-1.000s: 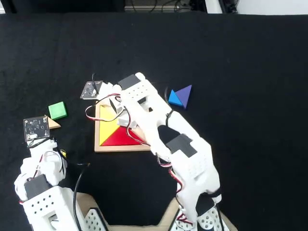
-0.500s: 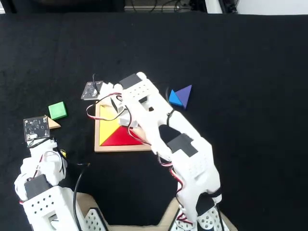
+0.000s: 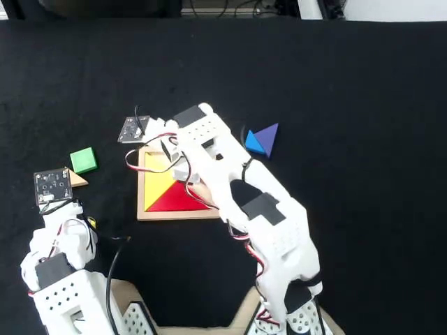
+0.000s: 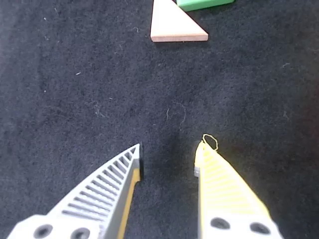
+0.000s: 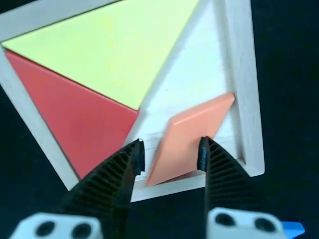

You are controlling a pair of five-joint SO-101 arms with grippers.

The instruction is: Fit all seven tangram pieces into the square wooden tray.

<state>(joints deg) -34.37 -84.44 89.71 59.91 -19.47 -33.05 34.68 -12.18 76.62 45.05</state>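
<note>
Green piece (image 4: 205, 3), probably square, mostly off-frame

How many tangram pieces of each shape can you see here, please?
Triangles: 5 (yellow, red, tan, blue, purple)
Square: 1 (green)
Parallelogram: 1 (orange)
Total: 7

The right arm (image 3: 258, 209) stretches from its base at the near edge up and leftward over the middle of the surface. Its elbow is bent and its wrist tipped down, so the right claw (image 5: 171, 147) points downward with its two dark fingers parted. The left arm (image 3: 59, 258) sits folded close to its base at the near left corner, the left claw (image 4: 169, 152) aimed down at the surface, its grey and yellow fingers spread apart
</note>
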